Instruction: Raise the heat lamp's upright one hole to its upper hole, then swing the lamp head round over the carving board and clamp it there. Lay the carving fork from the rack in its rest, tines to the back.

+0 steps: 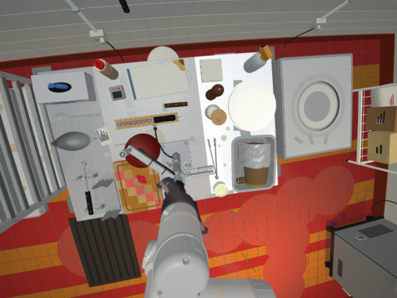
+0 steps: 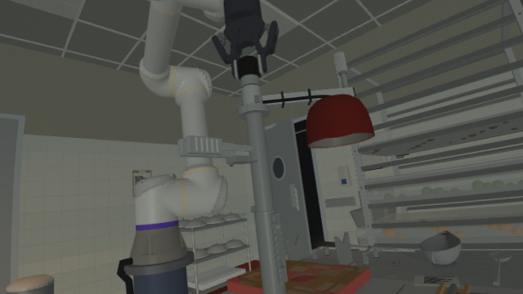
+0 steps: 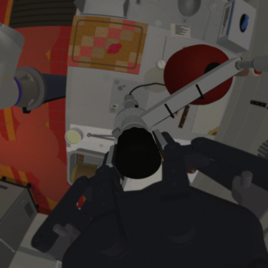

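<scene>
The heat lamp's grey upright (image 2: 261, 196) rises from the counter beside the carving board (image 1: 138, 186), and I have the black knob at its top (image 2: 249, 66) between the fingers of my open gripper (image 3: 136, 152), coming down from above. A flat arm (image 3: 190, 93) reaches from the upright's head to the red lamp head (image 1: 142, 150), which hangs behind the board's far corner. The checkered board (image 3: 106, 45) carries a red stain. The carving fork (image 1: 86, 187), black-handled, sits in its rack on the left of the counter. A long wooden rest (image 1: 146, 121) lies further back.
A large grey appliance with a round ring (image 1: 316, 104) stands to the right of the counter. A white plate (image 1: 251, 106), a tub holding a wrapped cup (image 1: 255, 163), tongs (image 1: 213, 157) and a small bowl (image 1: 220, 189) crowd the right half. A shelf rack (image 1: 22, 144) flanks the left.
</scene>
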